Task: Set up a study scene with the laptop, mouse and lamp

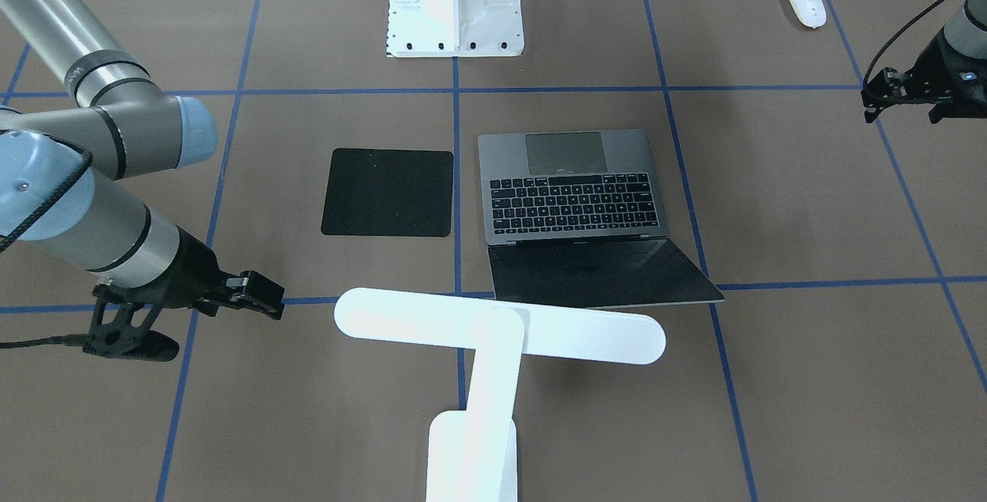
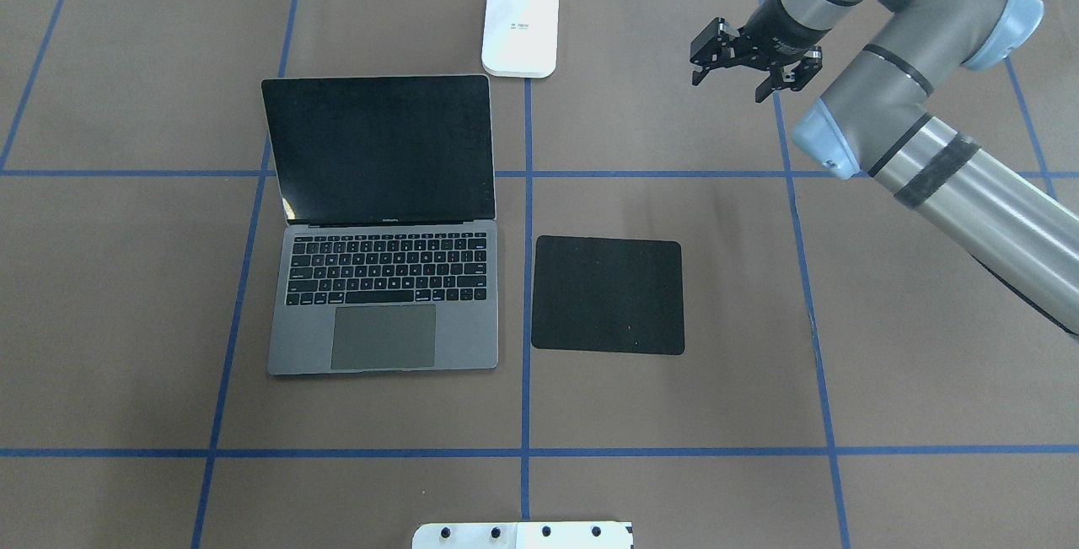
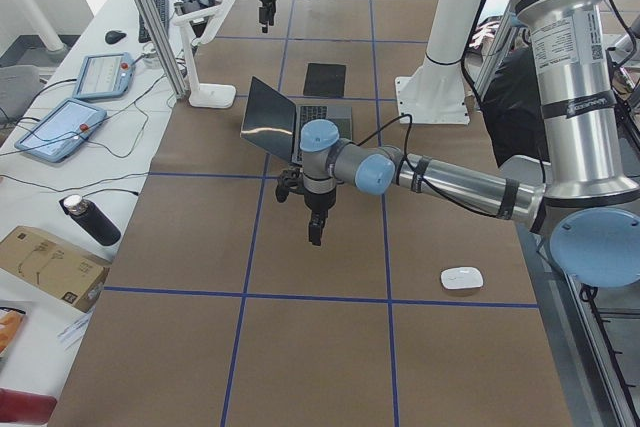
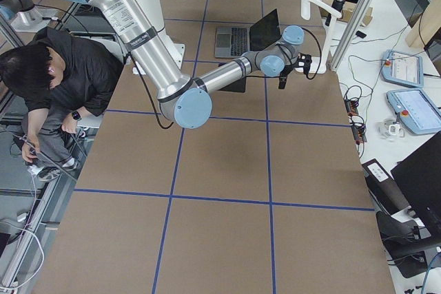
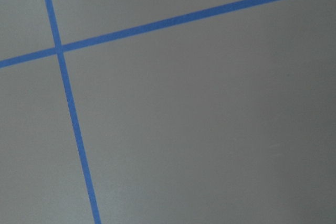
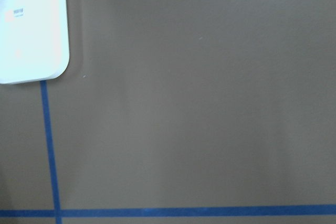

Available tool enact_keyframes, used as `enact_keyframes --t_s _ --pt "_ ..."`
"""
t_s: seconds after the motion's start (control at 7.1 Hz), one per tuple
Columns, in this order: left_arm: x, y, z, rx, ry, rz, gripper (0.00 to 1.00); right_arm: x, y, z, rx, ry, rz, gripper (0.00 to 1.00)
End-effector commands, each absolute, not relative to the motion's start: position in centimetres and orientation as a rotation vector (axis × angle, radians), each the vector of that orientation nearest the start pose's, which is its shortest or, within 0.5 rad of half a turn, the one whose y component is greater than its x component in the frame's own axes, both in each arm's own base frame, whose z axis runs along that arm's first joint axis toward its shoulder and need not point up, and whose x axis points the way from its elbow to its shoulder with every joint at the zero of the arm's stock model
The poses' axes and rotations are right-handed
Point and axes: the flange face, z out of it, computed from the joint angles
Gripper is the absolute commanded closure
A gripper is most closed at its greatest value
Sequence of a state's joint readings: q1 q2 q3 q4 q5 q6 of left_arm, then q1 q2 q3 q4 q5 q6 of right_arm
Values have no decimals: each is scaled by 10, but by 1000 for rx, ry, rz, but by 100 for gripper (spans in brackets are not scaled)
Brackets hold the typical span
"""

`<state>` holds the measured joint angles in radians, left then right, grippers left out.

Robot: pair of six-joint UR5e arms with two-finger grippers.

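Note:
The laptop (image 2: 383, 296) lies open on the brown table, screen dark, left of centre in the overhead view. The white lamp (image 1: 493, 332) stands at the table's far edge, its base (image 2: 521, 30) just beyond the laptop's screen. The small white mouse (image 1: 806, 5) rests alone on the robot's left side, near the robot's edge of the table. My left gripper (image 1: 906, 110) hangs above bare table, apart from the mouse (image 3: 462, 278), and looks open and empty. My right gripper (image 2: 729, 87) hovers open and empty to the right of the lamp base.
A black square mat (image 2: 607, 294) lies just right of the laptop. The white bolted pedestal (image 1: 455, 8) stands at the robot's edge. A person (image 4: 48, 80) sits beside the table. A bench with tablets (image 3: 60, 127) and a bottle runs along the far side.

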<state>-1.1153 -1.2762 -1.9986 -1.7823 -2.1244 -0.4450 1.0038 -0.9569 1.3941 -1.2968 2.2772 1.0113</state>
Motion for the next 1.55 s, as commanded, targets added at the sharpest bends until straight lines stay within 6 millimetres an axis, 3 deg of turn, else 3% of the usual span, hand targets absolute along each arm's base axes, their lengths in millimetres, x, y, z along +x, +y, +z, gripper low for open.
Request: enact_keyframes --t_s 0.0,0.28,0.42,0.56,0.84,0.99,1.41 --pt "66 -310 606 46 697 40 0 -264 -645 352 -17 -829 58 0" --pt "45 -259 625 27 726 -80 0 -214 -628 369 -25 -776 -37 0" --pt "40 -247 637 -2 715 -86 0 -195 -611 371 -50 -753 -60 0" --pt "39 -243 650 -9 710 -86 0 -183 -584 378 -46 -753 -82 0" --pt "39 -234 672 -17 707 -67 0 -179 -571 372 -37 -762 -78 0" --pt "48 -233 669 -13 725 -44 0 -176 -564 369 -27 -767 -83 0" --pt "105 -221 651 -86 792 -111 0 -177 -562 367 -25 -769 -82 0"
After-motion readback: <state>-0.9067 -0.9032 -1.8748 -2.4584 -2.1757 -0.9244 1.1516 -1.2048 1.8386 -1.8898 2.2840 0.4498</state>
